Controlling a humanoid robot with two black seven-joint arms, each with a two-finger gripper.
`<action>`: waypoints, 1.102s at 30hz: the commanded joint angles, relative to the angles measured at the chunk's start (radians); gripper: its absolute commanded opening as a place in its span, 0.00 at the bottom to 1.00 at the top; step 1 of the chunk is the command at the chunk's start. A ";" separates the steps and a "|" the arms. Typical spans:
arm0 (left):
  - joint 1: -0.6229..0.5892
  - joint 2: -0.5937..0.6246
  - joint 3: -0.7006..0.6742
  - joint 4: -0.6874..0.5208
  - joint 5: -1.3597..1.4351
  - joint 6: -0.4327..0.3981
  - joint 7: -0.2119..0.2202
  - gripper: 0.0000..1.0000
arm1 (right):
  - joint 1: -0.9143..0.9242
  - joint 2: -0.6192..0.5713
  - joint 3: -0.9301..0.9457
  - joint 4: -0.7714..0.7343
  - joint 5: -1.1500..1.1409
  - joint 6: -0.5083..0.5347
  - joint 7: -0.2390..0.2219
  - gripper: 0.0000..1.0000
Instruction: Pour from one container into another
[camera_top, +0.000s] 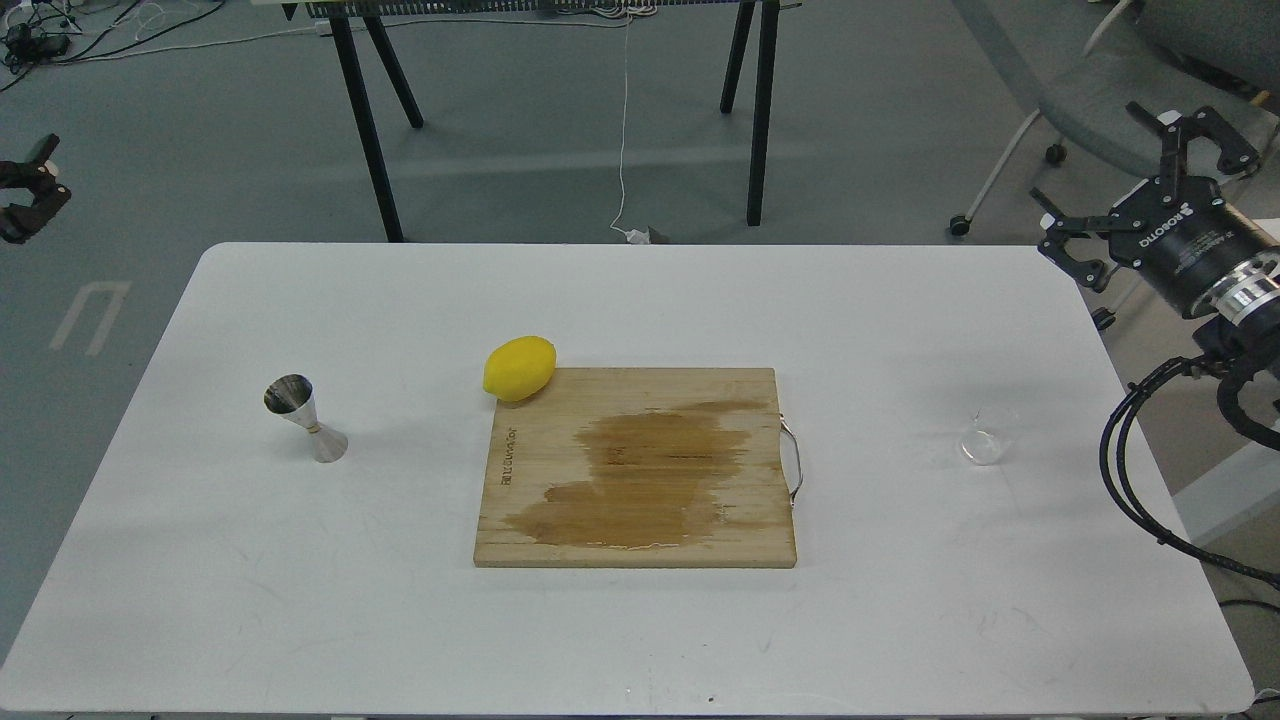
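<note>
A small clear glass cup (985, 440) stands upright on the white table (900, 320) near its right edge. It is so transparent that I cannot tell whether it holds anything. A shiny steel jigger (305, 420) stands upright on the left part of the table, its open cone facing up. My right gripper (1125, 185) hovers off the table's far right corner, above and beyond the cup, its fingers spread wide and empty. My left gripper (35, 190) shows only partly at the left edge, off the table and far from the jigger, its two fingers apart with nothing between them.
A wooden cutting board (560, 480) with a dark wet stain and a metal handle on its right side lies in the middle. A yellow lemon (519, 368) rests at its far left corner. Black table legs and a chair stand beyond the table.
</note>
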 joint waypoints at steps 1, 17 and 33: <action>0.000 -0.033 0.001 0.000 0.001 0.000 0.004 1.00 | -0.014 0.006 0.003 -0.001 0.000 0.000 0.001 0.99; -0.085 -0.127 -0.011 0.078 0.037 0.000 0.009 1.00 | -0.020 0.004 0.008 0.005 0.000 0.000 0.013 0.99; -0.239 -0.121 -0.017 0.094 0.156 0.000 0.007 1.00 | -0.024 0.016 0.069 0.002 0.000 0.000 0.018 0.99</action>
